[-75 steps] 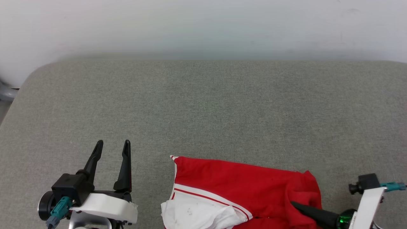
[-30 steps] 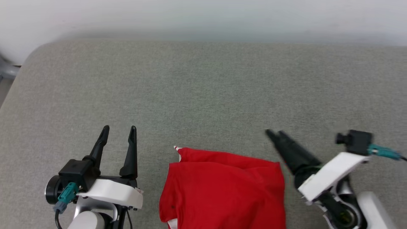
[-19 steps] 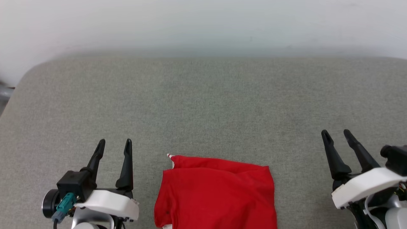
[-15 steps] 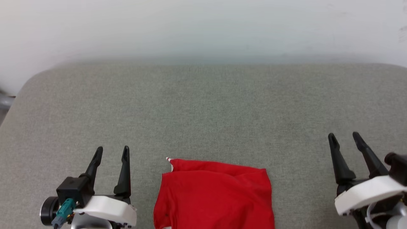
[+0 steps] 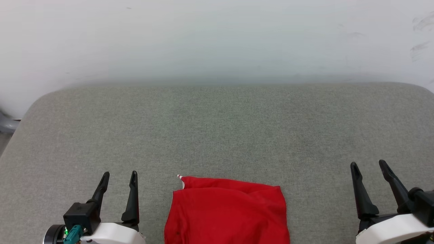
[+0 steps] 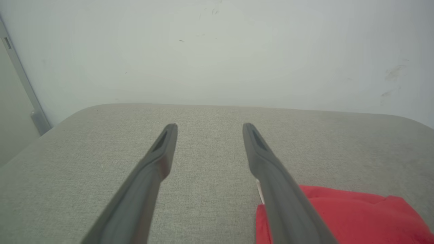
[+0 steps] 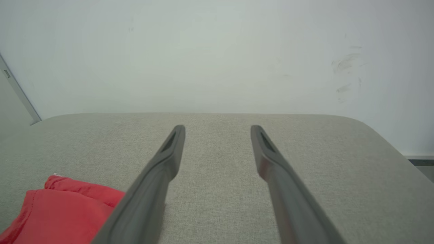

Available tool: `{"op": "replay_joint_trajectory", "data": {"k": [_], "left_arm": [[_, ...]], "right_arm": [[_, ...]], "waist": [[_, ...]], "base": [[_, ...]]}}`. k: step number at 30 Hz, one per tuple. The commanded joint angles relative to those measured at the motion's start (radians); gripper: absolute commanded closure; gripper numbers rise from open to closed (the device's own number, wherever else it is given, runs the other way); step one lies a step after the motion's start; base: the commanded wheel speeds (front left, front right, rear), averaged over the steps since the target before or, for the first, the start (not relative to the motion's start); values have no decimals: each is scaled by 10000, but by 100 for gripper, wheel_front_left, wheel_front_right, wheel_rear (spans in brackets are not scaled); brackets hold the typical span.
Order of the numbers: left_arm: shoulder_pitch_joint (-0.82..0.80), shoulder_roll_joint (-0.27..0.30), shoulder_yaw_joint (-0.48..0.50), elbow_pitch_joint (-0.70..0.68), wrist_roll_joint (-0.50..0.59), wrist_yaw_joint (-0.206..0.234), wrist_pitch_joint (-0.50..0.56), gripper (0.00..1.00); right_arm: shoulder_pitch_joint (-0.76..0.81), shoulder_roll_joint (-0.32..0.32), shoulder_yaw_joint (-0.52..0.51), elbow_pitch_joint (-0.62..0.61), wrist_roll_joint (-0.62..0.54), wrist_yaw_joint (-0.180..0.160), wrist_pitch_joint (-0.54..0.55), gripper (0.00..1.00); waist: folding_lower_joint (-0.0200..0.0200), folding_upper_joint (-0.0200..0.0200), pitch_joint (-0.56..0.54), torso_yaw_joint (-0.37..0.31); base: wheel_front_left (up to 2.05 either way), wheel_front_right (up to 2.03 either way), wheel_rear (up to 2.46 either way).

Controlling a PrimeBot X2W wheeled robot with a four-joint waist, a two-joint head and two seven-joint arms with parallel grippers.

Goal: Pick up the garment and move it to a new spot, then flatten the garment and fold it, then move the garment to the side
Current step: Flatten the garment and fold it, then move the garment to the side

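The garment [image 5: 227, 211] lies folded into a red rectangle at the near middle of the grey surface [image 5: 217, 128], a small striped corner sticking out at its far left. It also shows in the left wrist view as the garment [image 6: 342, 217] at lower right, and in the right wrist view as the garment [image 7: 64, 210] at lower left. My left gripper [image 5: 120, 175] stands open to its left, apart from the cloth, nothing between the fingers. My right gripper [image 5: 369, 165] stands open well to the right, empty too.
A pale wall [image 5: 217, 40] rises right behind the grey padded surface. The surface's rounded corners are at the far left [image 5: 44, 100] and far right. A grey metal part [image 5: 5, 123] shows past the left edge.
The right gripper let go of the garment, swung out to the right and now rests open. The garment lies folded over, its white sleeve hidden. The head camera has tilted up.
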Motion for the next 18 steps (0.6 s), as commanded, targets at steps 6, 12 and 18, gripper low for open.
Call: {"op": "replay_joint_trajectory", "data": {"k": [6,12,18], "left_arm": [[-37,-76,111,20,28,-32,-60,0],[-265,-120,219,-23,97,-89,-77,0],[-575,-302,274,-127,137,-233,-89,0]], "right_arm": [[162,120,-100,-238,62,-9,248,0],[252,131,-641,-67,822,-9,773,0],[261,135,-1441,648,2486,-9,2036,0]], "waist": [[1,-1,19,14],[1,-1,215,83],[1,-1,644,290]], "base": [[0,0,0],[0,0,0],[0,0,0]]}}
